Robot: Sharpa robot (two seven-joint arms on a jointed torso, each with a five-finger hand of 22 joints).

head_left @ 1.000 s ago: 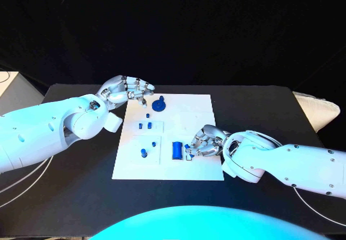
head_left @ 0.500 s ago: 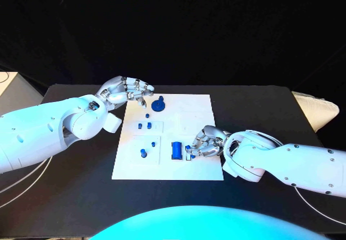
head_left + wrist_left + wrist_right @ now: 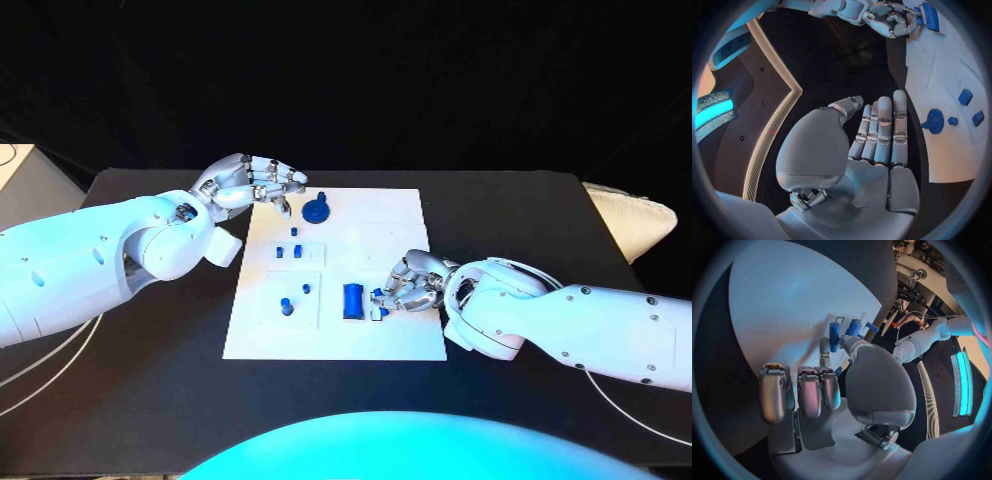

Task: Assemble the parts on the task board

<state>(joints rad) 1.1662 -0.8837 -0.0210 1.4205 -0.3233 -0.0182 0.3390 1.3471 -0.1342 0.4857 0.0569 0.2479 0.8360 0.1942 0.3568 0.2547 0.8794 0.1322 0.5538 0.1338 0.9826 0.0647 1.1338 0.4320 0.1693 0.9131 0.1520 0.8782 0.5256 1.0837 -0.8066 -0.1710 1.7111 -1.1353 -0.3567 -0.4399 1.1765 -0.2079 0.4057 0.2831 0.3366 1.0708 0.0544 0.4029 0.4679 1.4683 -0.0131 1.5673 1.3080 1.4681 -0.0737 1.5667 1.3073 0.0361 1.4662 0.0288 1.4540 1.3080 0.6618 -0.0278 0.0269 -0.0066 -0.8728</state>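
Blue part (image 3: 353, 301) lies on the white board (image 3: 404, 215) just beside the right robot hand (image 3: 408, 284), whose curled fingers pinch a small blue piece (image 3: 376, 296) next to it; best to seat that piece slowly and keep the cylinder from rolling. Left robot hand (image 3: 254, 180) hovers at the board's far corner near the keyhole part (image 3: 317, 209); head view suggests curled fingers, left wrist view shows them straight, together, holding nothing.

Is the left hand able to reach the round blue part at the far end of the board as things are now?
Probably yes. The left hand hovers at the task board's far left corner, holding nothing, right beside the round blue part, with nothing between them.
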